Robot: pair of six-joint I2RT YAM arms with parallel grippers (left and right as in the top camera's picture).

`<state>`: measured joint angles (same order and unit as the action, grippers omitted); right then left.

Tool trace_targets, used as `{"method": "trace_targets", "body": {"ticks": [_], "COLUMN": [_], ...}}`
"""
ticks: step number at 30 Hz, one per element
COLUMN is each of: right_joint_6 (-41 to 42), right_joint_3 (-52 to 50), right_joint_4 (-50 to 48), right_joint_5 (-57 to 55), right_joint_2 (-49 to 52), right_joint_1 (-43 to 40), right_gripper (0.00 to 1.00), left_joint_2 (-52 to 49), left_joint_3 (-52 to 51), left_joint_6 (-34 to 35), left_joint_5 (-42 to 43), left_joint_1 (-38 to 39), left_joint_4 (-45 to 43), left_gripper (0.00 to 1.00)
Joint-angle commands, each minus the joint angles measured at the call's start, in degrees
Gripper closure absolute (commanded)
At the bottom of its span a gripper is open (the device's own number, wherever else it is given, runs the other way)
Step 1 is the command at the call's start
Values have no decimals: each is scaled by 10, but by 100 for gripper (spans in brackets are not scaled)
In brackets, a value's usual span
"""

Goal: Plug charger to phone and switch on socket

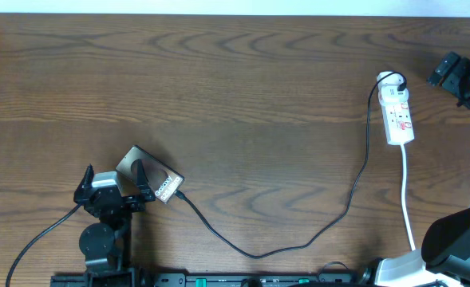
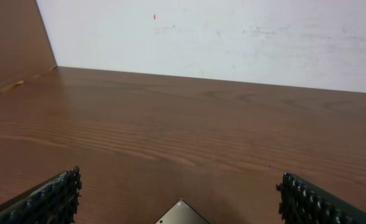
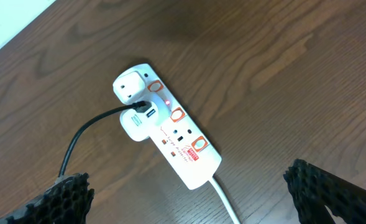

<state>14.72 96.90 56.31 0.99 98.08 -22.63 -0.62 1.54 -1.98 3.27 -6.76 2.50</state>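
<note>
The phone (image 1: 151, 177) lies flat towards the left end of the table's (image 1: 242, 96) near edge. The charger (image 1: 256, 255) runs from its lower corner in a slack loop across to the socket (image 1: 399, 112), close to the right edge. Whether the tip is seated in the phone I can't tell from here. The phone looks thin, stiff and slick, best pinched across its long edges. The cable is limp and light, so I'd grip it just behind the connector. At the strip, the plug (image 3: 136, 122) is pushed in, and the switch (image 3: 168, 102) beside it seems to glow. The left gripper (image 1: 112, 175) is held level, well above the table by the phone's left end, jaws spread wide and holding nothing. The right gripper (image 3: 189, 186) hovers above the socket, equally wide and empty.
</note>
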Motion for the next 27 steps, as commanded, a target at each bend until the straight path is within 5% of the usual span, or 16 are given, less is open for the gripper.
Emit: {"method": "trace_targets", "body": {"ticks": [1, 13, 27], "right_joint_6": [7, 7, 7], "right_joint_3": [0, 0, 0], "right_joint_4": [1, 1, -15], "right_joint_5": [-6, -6, -30], "right_joint_2": [2, -105, -402], "right_joint_1": [0, 17, 17], "right_gripper": [1, 1, 1], "left_joint_2": [4, 4, 4], "left_joint_3": [-13, -13, -13], "left_joint_6": [-10, -10, -10], "left_joint_5": [1, 1, 1], "left_joint_1": [-3, -3, -3], "left_joint_4": [14, 14, 14], "left_gripper": [0, 0, 0]}}
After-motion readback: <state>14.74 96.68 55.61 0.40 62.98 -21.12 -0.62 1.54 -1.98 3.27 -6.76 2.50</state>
